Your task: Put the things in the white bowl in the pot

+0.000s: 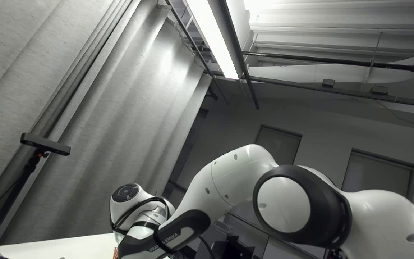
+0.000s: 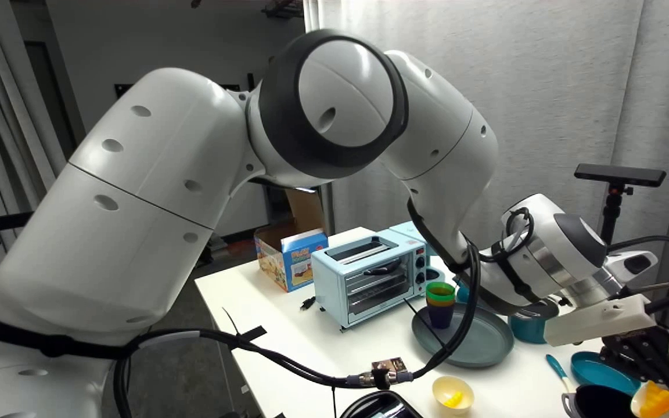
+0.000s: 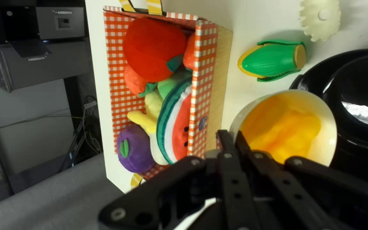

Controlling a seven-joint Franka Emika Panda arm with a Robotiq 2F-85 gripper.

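Black and thin-armed, the tool [image 3: 234,137] is clamped on the wall of the white bowl [image 3: 327,140], one side within the bowl and one outside, a hold probably chosen to leave the mouth free for tipping. At three o'clock from it in the wrist view, the yellow-orange contents [image 3: 286,134] lie inside the bowl; one piece or several, I cannot tell. The bowl seems to lean toward the dark pot [image 3: 356,76], near at two to three o'clock, presumably so the load slides away from the tool; tipping it in looks like the step left. Farther out on the tabletop [image 3: 260,22], a toy corn [image 3: 270,60] lies at one o'clock, and a checked box [image 3: 204,83] holds plush fruit [image 3: 153,48] at ten, outside the likely pouring path.
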